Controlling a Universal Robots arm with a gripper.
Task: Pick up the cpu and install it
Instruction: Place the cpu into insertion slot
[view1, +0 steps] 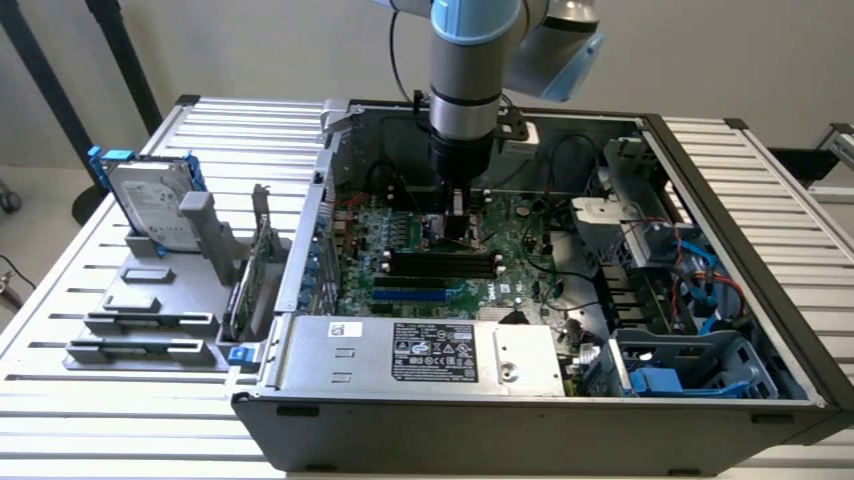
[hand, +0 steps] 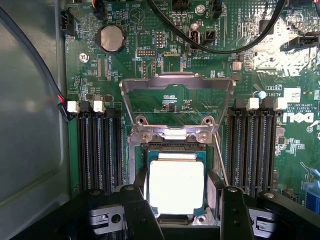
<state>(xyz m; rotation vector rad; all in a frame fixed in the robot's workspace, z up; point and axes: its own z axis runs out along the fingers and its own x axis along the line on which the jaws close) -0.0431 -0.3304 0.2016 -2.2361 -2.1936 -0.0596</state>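
Observation:
The cpu (hand: 176, 186), a small square chip with a bright silver top and thin green rim, sits over the motherboard's socket. The socket's metal load plate (hand: 177, 100) is flipped up beyond it. My gripper (hand: 179, 202) straddles the chip, with one black finger (hand: 136, 210) against one side and the other finger (hand: 233, 210) on the opposite side, jaws closed on its edges. In the exterior view the gripper (view1: 461, 228) reaches straight down into the open computer case (view1: 534, 400), just above the board's centre.
Black memory slots (hand: 97, 150) flank the socket on both sides, and black cables (hand: 220, 45) arc over the board. On the exterior view's left, a silver hard drive with blue rails (view1: 151, 205) stands in grey holder blocks (view1: 147, 300) on the slatted table.

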